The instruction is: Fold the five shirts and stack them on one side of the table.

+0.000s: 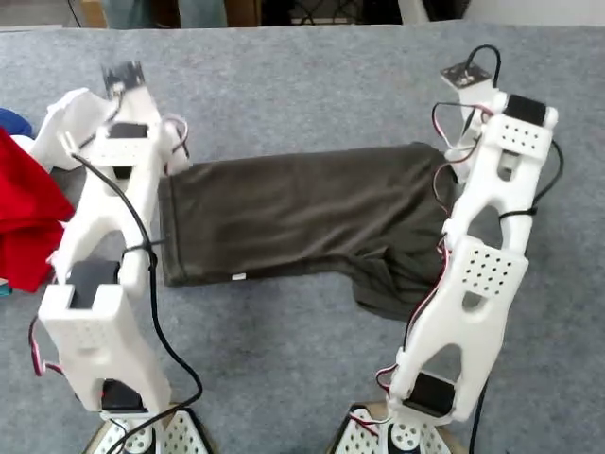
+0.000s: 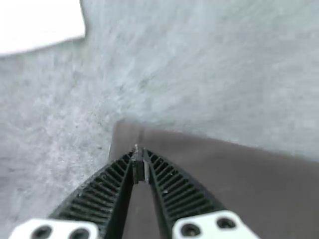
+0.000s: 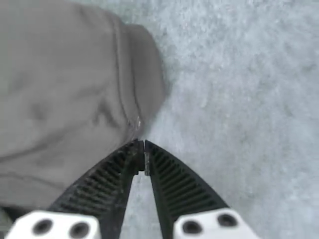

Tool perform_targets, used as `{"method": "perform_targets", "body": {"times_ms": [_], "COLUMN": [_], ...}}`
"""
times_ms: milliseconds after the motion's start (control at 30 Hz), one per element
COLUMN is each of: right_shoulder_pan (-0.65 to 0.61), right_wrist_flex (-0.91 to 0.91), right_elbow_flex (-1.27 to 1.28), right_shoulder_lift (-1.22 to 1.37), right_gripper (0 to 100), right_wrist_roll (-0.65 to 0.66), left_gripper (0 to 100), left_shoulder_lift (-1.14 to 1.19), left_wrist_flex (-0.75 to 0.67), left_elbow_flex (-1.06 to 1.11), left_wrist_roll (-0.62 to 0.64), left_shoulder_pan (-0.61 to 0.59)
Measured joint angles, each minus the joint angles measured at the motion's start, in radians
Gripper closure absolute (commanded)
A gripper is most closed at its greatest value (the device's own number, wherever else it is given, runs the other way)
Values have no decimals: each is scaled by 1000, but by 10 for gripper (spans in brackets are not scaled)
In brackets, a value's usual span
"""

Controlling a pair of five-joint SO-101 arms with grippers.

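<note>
A dark olive shirt (image 1: 302, 213) lies spread across the middle of the grey table, its right end bunched toward the front. My left gripper (image 2: 140, 167) is shut, its tips pinching the fabric just inside the shirt's (image 2: 239, 189) far left corner. At the shirt's (image 3: 65, 84) far right corner, my right gripper (image 3: 141, 158) is shut with its tips at the hem. In the high view the left gripper (image 1: 171, 163) and right gripper (image 1: 448, 163) sit at the two far corners, mostly hidden by the arms.
A red shirt (image 1: 21, 222), a white shirt (image 1: 68, 115) and a bit of blue cloth (image 1: 9, 121) are piled at the table's left edge. The white shirt (image 2: 40, 22) lies close beyond the left gripper. Bare grey table (image 1: 302, 85) stretches behind the dark shirt.
</note>
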Motion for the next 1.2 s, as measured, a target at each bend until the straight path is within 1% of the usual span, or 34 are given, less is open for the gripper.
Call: {"method": "perform_targets", "body": {"times_ms": [67, 133, 200, 267, 333, 400, 500, 567, 667, 800, 933, 1033, 1200], "right_shoulder_pan": [0, 0, 2, 20, 31, 23, 0, -40, -98, -146, -147, -147, -147], "right_wrist_flex": [77, 100, 109, 112, 112, 112, 78, 23, -103, -321, -516, -560, -555], "right_elbow_flex": [-54, -75, -75, -34, 64, 199, 440, 623, 922, 1332, 1685, 1872, 2044], "right_shoulder_lift": [-29, -74, -124, -186, -259, -338, -477, -578, -735, -930, -1062, -1125, -1293], "right_gripper": [984, 984, 984, 984, 984, 984, 984, 984, 984, 984, 984, 984, 984], "right_wrist_roll": [38, 34, 28, 28, 28, 28, 28, 12, -14, -21, -21, 9, 54], "left_gripper": [972, 972, 972, 972, 972, 972, 972, 972, 972, 972, 972, 972, 972], "left_shoulder_lift": [-57, -118, -173, -222, -270, -298, -305, -305, -305, -305, -305, -305, -305], "left_wrist_flex": [94, 193, 272, 324, 334, 316, 212, 123, 69, 51, 51, 51, 51], "left_elbow_flex": [-61, -103, -112, -101, -44, 49, 250, 381, 506, 586, 623, 634, 641], "left_wrist_roll": [0, -3, -32, -58, -86, -104, -110, -115, -117, -117, -117, -117, -117], "left_shoulder_pan": [6, 26, 51, 81, 114, 121, 112, 109, 101, 103, 103, 103, 103]}}
